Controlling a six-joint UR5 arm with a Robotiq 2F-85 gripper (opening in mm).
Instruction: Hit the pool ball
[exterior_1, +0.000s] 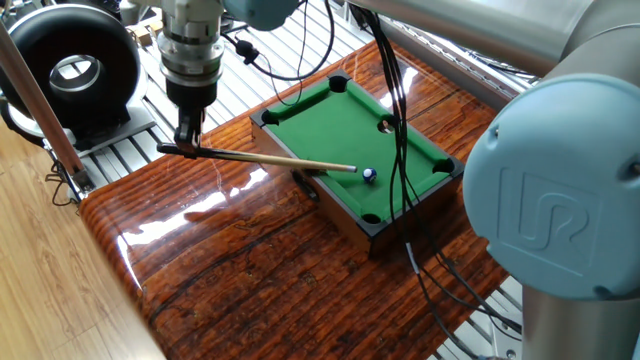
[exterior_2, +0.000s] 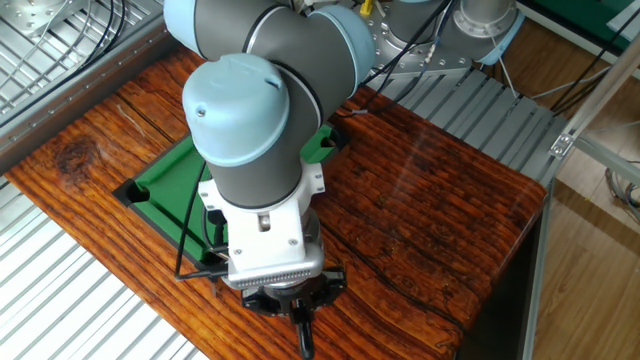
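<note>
The gripper (exterior_1: 187, 143) was clamped on the thin wooden cue (exterior_1: 270, 159); its pale tip sat near the dark blue glossy pool ball (exterior_1: 369, 175). A straight, level push along the shaft was advisable.

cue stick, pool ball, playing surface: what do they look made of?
Cue stick: pale slim shaft, likely wood, dark butt in the gripper.
Pool ball: glossy dark blue with a white patch, probably hard plastic.
Playing surface: matte green, looks like felt.

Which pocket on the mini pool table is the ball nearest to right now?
The pool ball sits nearest the corner pocket at the table's front corner, toward the camera in that view. The side pocket and right corner pocket lie farther across the felt.
</note>
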